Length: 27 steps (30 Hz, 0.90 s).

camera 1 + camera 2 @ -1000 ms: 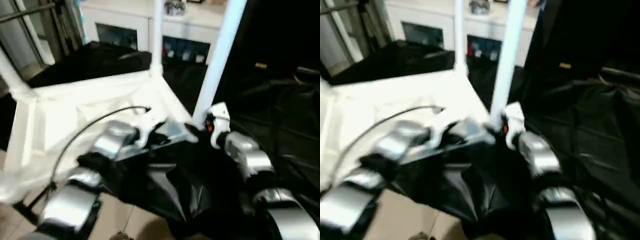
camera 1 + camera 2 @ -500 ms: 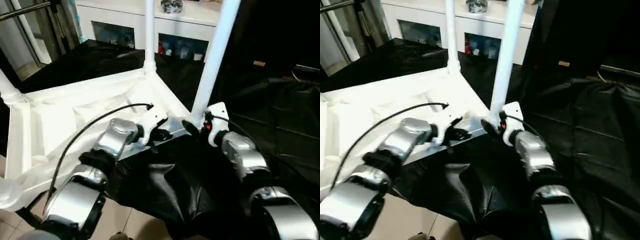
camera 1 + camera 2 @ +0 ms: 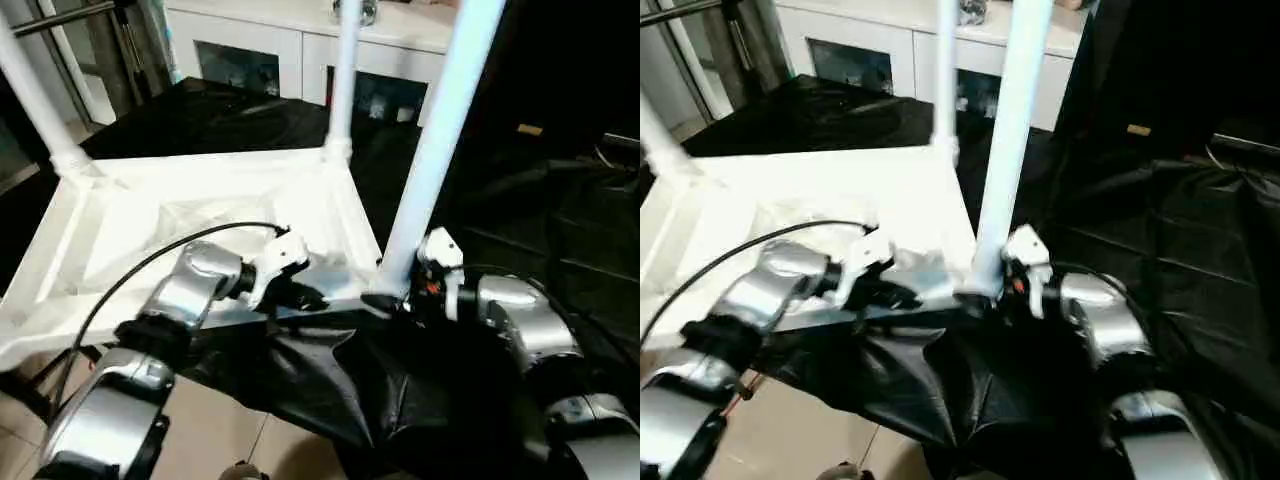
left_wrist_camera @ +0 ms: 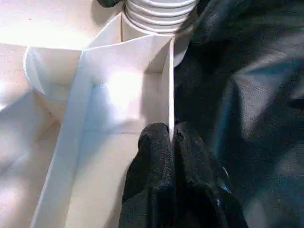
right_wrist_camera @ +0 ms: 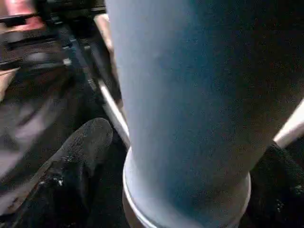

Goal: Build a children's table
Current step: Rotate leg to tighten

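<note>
White plastic tabletop (image 3: 200, 215), ribbed underside up, lying on a bench (image 3: 560, 270) draped in black sheeting. Left gripper (image 4: 172, 137): fingers pinched shut on the tabletop's thin near rim wall. Near-corner leg (image 3: 430, 150): upright in its socket, threaded collar seen in the left wrist view. Right gripper (image 3: 405, 300): fingers either side of the leg's base, open. Advice: brace the rim, turn the leg squarely, avoid cross-threading. Beyond: white glass-door cabinet (image 3: 300, 60); tiled floor (image 3: 220, 440) below.
</note>
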Motion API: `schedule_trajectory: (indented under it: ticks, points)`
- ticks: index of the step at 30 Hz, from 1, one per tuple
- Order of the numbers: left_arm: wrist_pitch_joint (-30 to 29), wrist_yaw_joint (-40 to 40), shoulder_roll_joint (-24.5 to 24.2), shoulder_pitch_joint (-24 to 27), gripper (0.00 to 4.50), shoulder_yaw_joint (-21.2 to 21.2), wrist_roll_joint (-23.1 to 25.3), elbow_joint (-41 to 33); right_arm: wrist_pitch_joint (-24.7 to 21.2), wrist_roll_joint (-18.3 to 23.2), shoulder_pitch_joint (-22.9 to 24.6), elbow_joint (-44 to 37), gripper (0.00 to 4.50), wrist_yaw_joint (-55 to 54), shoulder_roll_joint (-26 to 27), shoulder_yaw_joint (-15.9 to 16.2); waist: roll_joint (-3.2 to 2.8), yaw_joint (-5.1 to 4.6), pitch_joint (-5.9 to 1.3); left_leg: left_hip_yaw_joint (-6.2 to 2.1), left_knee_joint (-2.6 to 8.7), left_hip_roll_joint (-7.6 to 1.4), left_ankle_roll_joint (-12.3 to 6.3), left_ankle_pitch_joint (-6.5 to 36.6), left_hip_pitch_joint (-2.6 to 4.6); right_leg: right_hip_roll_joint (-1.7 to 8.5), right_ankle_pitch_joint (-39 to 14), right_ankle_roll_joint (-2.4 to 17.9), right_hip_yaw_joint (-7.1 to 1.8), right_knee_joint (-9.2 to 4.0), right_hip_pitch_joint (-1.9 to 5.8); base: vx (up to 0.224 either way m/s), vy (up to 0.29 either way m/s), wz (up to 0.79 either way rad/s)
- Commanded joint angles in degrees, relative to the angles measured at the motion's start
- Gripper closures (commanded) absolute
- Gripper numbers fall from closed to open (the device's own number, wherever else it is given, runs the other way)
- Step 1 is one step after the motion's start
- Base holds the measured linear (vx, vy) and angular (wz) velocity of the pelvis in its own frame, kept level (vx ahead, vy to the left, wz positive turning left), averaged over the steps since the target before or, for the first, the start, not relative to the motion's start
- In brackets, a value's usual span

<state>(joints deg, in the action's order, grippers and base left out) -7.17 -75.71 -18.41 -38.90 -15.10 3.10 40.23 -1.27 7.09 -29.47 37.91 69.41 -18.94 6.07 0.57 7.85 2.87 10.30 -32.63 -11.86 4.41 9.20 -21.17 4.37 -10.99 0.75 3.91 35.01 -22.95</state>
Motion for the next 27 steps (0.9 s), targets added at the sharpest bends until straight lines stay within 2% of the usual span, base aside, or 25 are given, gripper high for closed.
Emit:
schedule_trajectory:
  ticks: [1,7,12,15,18,19,20,22,23,24,26,27]
  points:
    - [0.3,-2.2,0.5,-0.2,4.5,-0.8,-2.9,-3.0,-2.1,1.3,0.9,-4.0,0.89,5.8,0.7,3.9,0.57,0.11,-3.6,-0.13,3.27,-1.86,-4.23,11.4,0.74,3.99,-9.2,13.0,-2.5,-3.93,2.88,0.0,0.0,0.0]
    - [0.1,-4.6,-0.7,1.0,4.5,-0.8,-3.2,-4.8,-3.8,1.4,1.7,-5.6,1.32,7.1,0.5,4.5,0.54,0.16,-3.49,-0.16,3.47,-1.84,-2.93,12.4,0.82,4.01,-11.6,12.4,-2.54,-4.15,2.7,0.0,0.0,0.0]
    - [-0.1,-3.5,-0.6,1.2,4.5,-0.7,-2.9,-5.1,-5.8,1.9,2.5,-7.0,1.66,6.9,0.3,4.6,0.67,0.25,-3.56,-0.13,3.37,-1.73,-3.04,11.4,0.73,3.95,-10.6,12.2,-2.52,-4.04,2.75,0.0,0.0,0.0]
    - [-0.9,1.1,1.4,0.0,4.5,0.3,-2.6,-3.1,-6.8,1.9,2.5,-5.5,1.75,3.7,1.9,3.2,0.67,0.3,-3.51,-0.12,3.39,-1.73,-2.81,11.7,0.81,4.02,-11.6,12.0,-2.52,-4.16,2.65,0.0,0.0,0.0]
    - [-1.0,6.5,3.5,-1.8,4.5,1.3,-1.6,-0.1,-6.7,1.1,1.8,-2.8,1.78,-2.1,4.0,1.6,0.75,0.23,-3.46,-0.21,3.48,-1.56,-1.73,12.8,0.99,4.21,-15.4,10.9,-2.57,-4.61,2.59,0.0,0.0,0.0]
    - [-1.3,10.6,5.0,-3.4,4.5,1.7,-0.7,2.6,-7.1,-0.5,0.3,0.6,1.78,-10.1,5.9,0.4,0.75,0.19,-3.43,-0.23,3.52,-1.57,-1.66,12.7,0.91,4.17,-15.4,10.7,-2.57,-4.61,2.62,0.0,0.0,0.0]
    - [-1.4,11.9,5.4,-3.8,4.5,1.9,-0.4,3.3,-7.2,-1.0,-0.1,1.6,1.78,-12.4,6.4,0.1,0.53,-0.19,-3.27,-0.24,3.63,-1.44,-1.01,13.1,0.97,4.11,-16.0,10.7,-2.61,-4.74,2.27,0.0,0.0,0.0]
    - [-1.5,16.5,7.0,-5.6,4.5,2.3,0.6,6.1,-6.7,-2.7,-1.4,4.9,1.79,-19.7,8.1,-0.7,0.66,-0.51,-3.36,-0.43,3.74,-1.36,0.26,13.9,0.98,4.2,-18.3,9.8,-2.51,-4.86,2.46,0.0,0.0,0.0]
    - [-2.4,21.2,8.7,-7.3,4.5,3.0,0.9,8.3,-6.9,-2.8,-2.3,7.3,1.8,-24.8,9.9,-1.9,0.61,-0.37,-3.43,-0.47,3.71,-1.39,0.18,14.4,1.22,4.38,-18.7,9.5,-2.56,-5.06,2.5,0.0,0.0,0.0]
    - [-2.6,22.3,9.1,-7.6,4.5,3.2,0.9,8.8,-7.0,-2.7,-2.5,7.7,1.8,-25.8,10.4,-2.2,0.69,-0.58,-3.42,-0.34,3.64,-1.33,0.0,13.8,1.03,4.2,-17.0,9.7,-2.72,-4.91,2.42,0.0,0.0,0.0]
    - [-3.3,27.6,11.1,-9.5,4.5,4.0,1.1,11.1,-7.4,-2.7,-3.7,10.2,1.8,-31.8,12.7,-3.6,0.42,-0.57,-3.62,-0.39,3.57,-1.3,0.2,13.4,1.26,4.13,-15.8,10.1,-2.65,-4.77,2.4,0.0,0.0,0.0]
    - [-3.3,28.8,11.7,-9.8,4.5,4.2,1.2,11.6,-7.5,-2.9,-4.1,10.9,1.8,-33.9,13.4,-3.9,0.55,-0.6,-3.6,-0.34,3.57,-1.33,0.03,13.4,1.24,4.09,-14.9,10.3,-2.69,-4.78,2.41,0.0,0.0,0.0]
